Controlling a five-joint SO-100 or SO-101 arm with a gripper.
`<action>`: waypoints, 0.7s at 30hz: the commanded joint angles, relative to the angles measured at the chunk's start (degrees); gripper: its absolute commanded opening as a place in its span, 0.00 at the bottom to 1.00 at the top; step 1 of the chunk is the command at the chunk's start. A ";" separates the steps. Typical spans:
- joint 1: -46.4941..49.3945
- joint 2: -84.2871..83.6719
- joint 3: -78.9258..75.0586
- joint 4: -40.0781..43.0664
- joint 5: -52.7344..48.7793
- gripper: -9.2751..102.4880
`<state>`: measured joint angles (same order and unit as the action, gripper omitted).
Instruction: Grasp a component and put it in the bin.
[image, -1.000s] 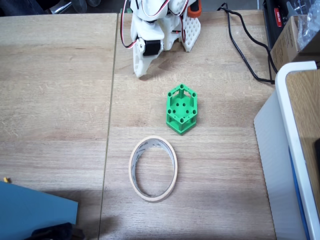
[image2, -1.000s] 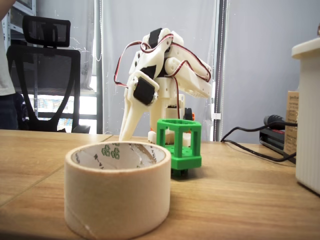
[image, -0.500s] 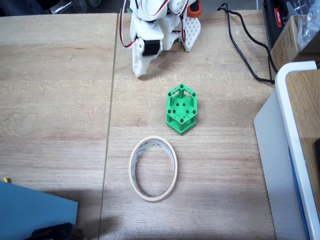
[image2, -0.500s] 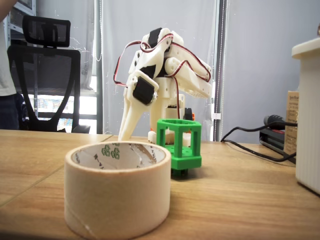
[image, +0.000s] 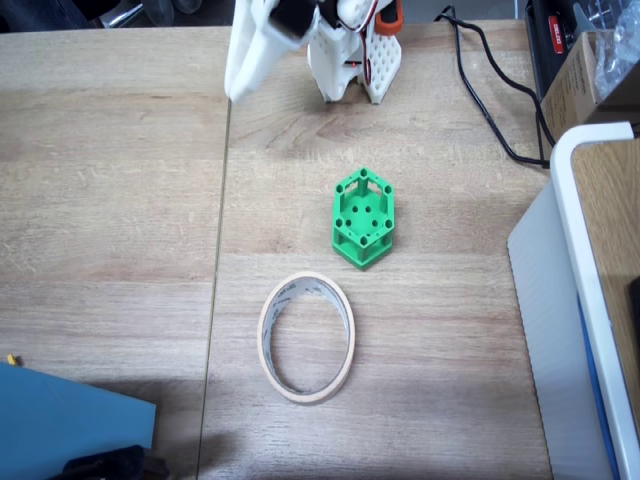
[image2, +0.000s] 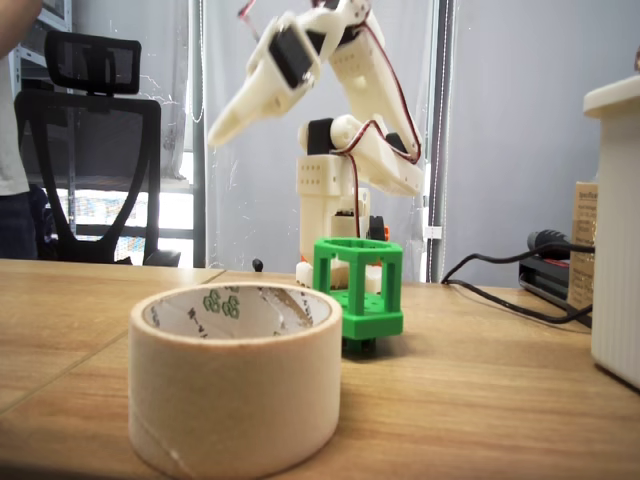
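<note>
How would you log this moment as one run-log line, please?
phase: approach | gripper: raised, empty | component: on table | bin: empty

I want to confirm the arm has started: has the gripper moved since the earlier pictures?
Yes. The gripper has risen: in the side fixed view its tip is now well above the green component, no longer beside it near the table.

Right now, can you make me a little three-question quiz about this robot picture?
1. True or false: the green component sits inside the tape ring.
2. What colour is the cable on the table?
3. In the side fixed view, the gripper is: A) touching the component, B) raised in the air, C) inside the ring.

Key: 1 false, it stands beside the ring; 2 black; 3 B.
</note>
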<state>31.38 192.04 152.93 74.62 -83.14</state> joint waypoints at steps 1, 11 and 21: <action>-6.86 -3.78 -7.82 0.00 0.35 0.09; -19.78 -22.76 -16.08 0.18 0.44 0.09; -21.62 -34.28 -16.88 0.09 0.44 0.16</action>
<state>9.93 159.70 139.22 74.62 -83.14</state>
